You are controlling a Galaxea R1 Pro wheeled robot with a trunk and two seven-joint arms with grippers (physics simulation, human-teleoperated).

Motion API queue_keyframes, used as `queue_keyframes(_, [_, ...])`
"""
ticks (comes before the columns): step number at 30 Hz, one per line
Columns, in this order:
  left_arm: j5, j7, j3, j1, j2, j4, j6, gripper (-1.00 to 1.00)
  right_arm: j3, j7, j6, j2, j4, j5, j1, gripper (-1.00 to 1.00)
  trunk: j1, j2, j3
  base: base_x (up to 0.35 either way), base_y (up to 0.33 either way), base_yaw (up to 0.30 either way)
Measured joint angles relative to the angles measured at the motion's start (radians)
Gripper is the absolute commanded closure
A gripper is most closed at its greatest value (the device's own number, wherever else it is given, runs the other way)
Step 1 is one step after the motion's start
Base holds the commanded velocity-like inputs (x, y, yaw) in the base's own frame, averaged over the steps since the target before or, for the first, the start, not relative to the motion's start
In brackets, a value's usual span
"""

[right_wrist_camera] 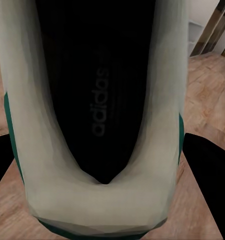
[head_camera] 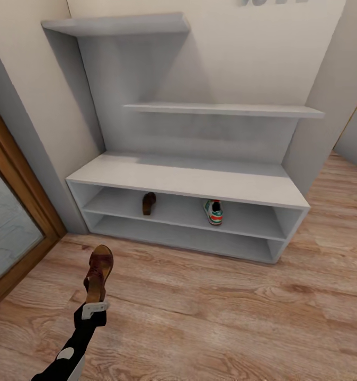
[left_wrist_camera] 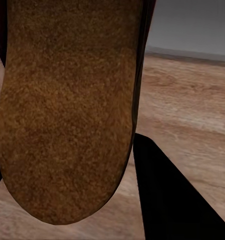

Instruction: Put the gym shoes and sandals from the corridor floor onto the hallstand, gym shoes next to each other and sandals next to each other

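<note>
In the head view the left claw (head_camera: 95,301) pinches a sandal (head_camera: 98,272) above the corridor floor (head_camera: 226,307), while another sandal (head_camera: 149,203) and a gym shoe (head_camera: 214,211) stand well apart on the hallstand (head_camera: 189,180) shelf below the bench top; the left wrist view shows the held sandal's tan sole (left_wrist_camera: 67,110) between the dark fingers (left_wrist_camera: 172,200), and the right wrist view shows a second gym shoe (right_wrist_camera: 100,125) pinched by the right claw.

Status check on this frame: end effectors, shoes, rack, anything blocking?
Left end effector shut on sandal; right holds gym shoe. One sandal, one gym shoe on hallstand shelf. Path clear.
</note>
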Motion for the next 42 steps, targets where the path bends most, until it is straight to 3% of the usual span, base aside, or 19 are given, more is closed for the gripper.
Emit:
queue_keyframes(18, [0.000,0.000,0.000,0.000,0.000,0.000,0.000,1.00,0.000,0.000,-0.001,0.002,0.000,-0.002,0.000,1.00,0.069,-0.126,-0.082,0.000,0.000,-0.172])
queue_keyframes(25, [0.000,0.001,0.000,0.000,0.000,0.000,0.000,1.00,0.000,-0.002,-0.001,0.003,-0.005,-0.002,0.000,1.00,0.069,-0.126,-0.088,0.000,0.000,-0.179])
queue_keyframes(42, [0.000,-0.001,0.000,0.001,0.000,0.000,-0.002,1.00,0.000,-0.003,-0.003,0.012,-0.008,-0.001,0.000,1.00,0.069,-0.126,-0.088,0.000,0.000,-0.006])
